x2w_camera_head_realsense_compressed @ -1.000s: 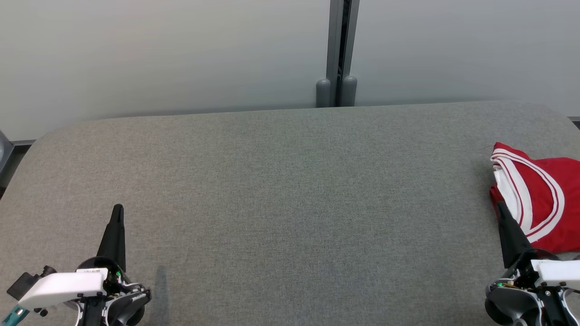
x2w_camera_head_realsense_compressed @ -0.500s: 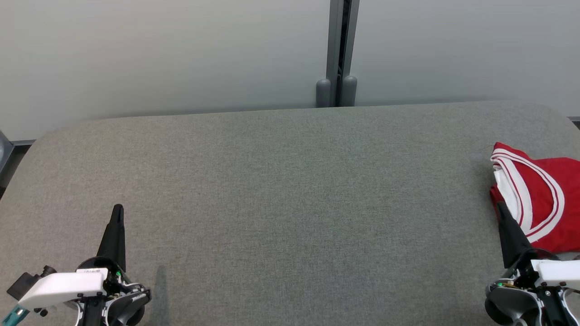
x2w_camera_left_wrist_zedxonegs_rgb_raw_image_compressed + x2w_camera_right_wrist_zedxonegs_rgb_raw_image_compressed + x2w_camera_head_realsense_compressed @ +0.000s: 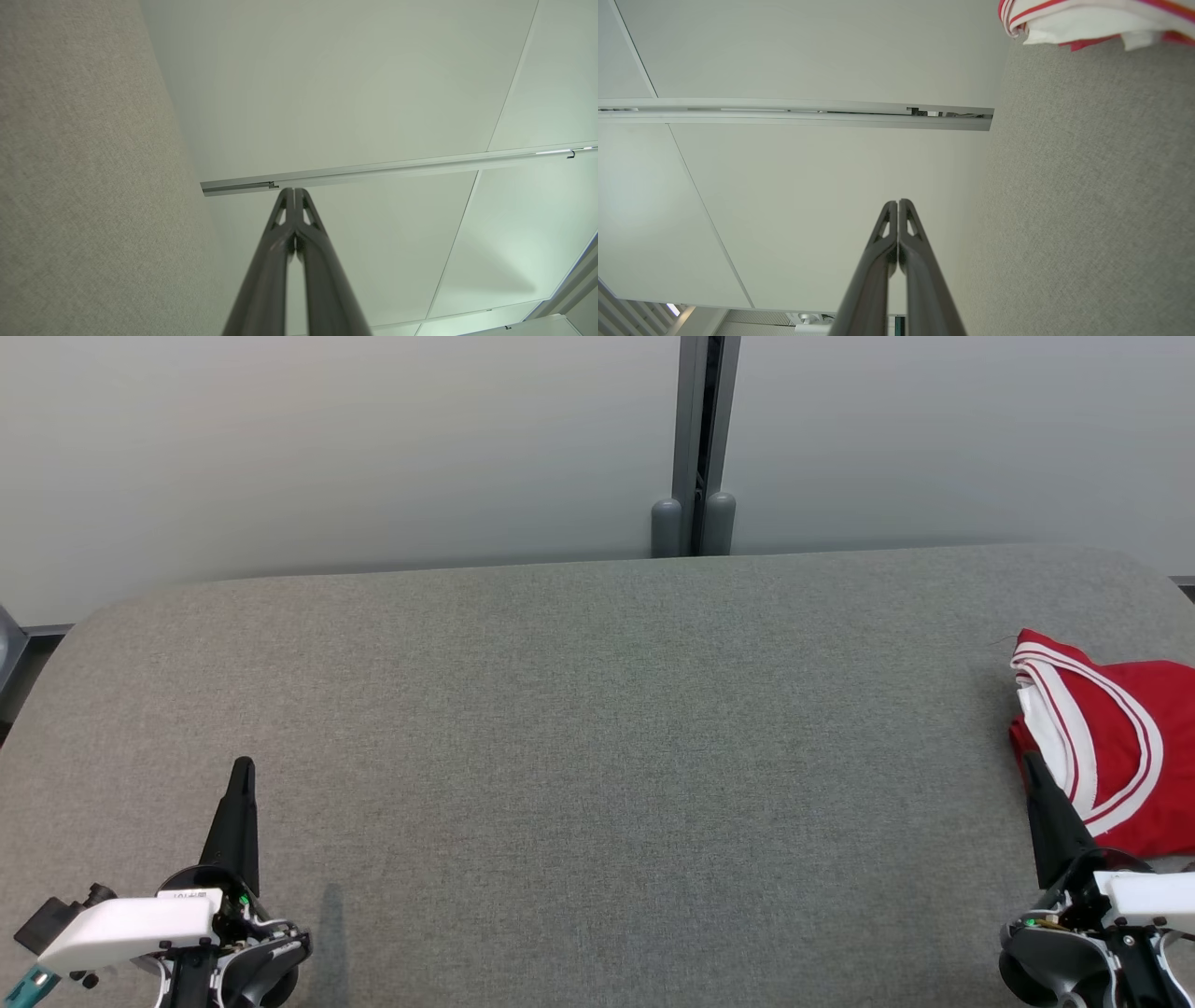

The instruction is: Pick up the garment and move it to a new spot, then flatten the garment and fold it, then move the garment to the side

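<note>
Left tool closed, right tool closed, both pointing forward

Red white-striped garment, grey table

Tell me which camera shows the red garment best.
Head view: the garment lies far right on the table, white-striped trim plain, though the frame edge crops it. The right wrist view catches a bunched edge at its top right.

The desk is covered in matt grey woven cloth, slightly rough. The garment is smooth red-and-white cloth. The jaws of the left gripper and right gripper look like dark, smooth, faintly glossy plastic.
</note>
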